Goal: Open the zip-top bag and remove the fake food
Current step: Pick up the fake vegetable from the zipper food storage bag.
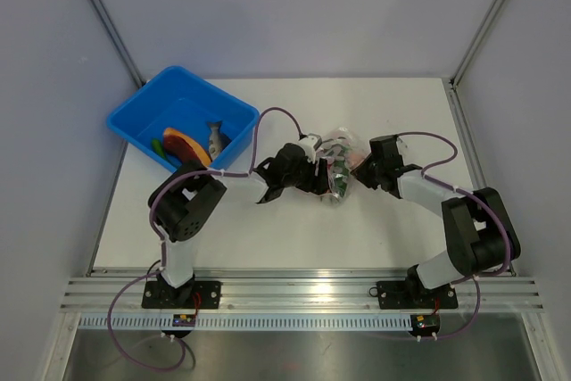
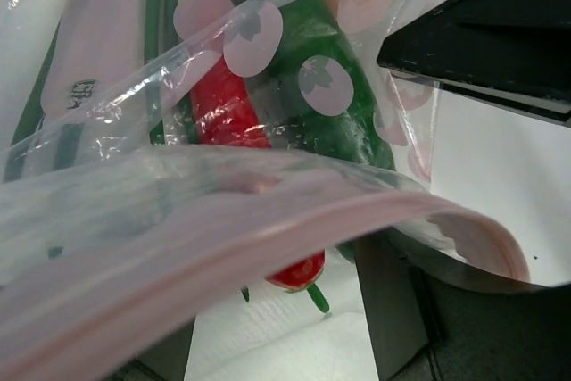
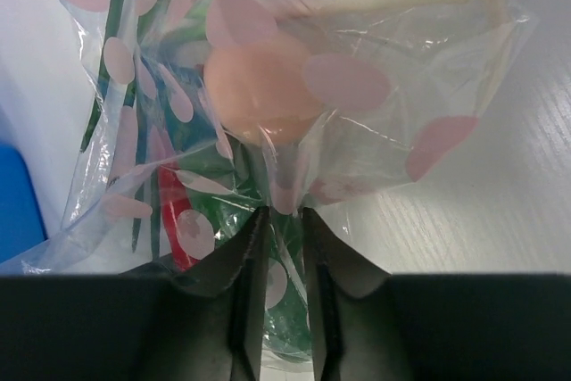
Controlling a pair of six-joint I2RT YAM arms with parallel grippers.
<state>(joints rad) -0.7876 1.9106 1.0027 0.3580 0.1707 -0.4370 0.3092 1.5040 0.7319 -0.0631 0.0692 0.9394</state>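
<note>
- The bin (image 1: 134,136) stands at the far left of the surface (image 1: 268,229). It holds a grey fish (image 1: 215,137) and an orange-tan piece (image 1: 187,144), so part of the food looks to be out already.
- The left fingers (image 2: 393,310) stand released and well apart. The pink zip strip (image 2: 268,220) sags across the gap between them without being pinched.
- The bag (image 1: 337,162) lies mid-surface, between the two arms and touching both. Inside are a green vegetable (image 2: 294,69), a red chilli (image 2: 223,113) and a pinkish ball (image 3: 259,86).
- Whether the mouth of the bag is fully parted cannot be told.
- The right fingers (image 3: 250,283) are clenched on a fold of the bag's film, just below the ball. They appear to anchor the bag.
- The step in hand seems to be reaching for the red chilli with the left fingers while the right ones hold the bag.
- The next move likely calls for the left fingers to close on the red chilli and draw it out. The right hold must stay firm, since the thin film could slip or bunch.
</note>
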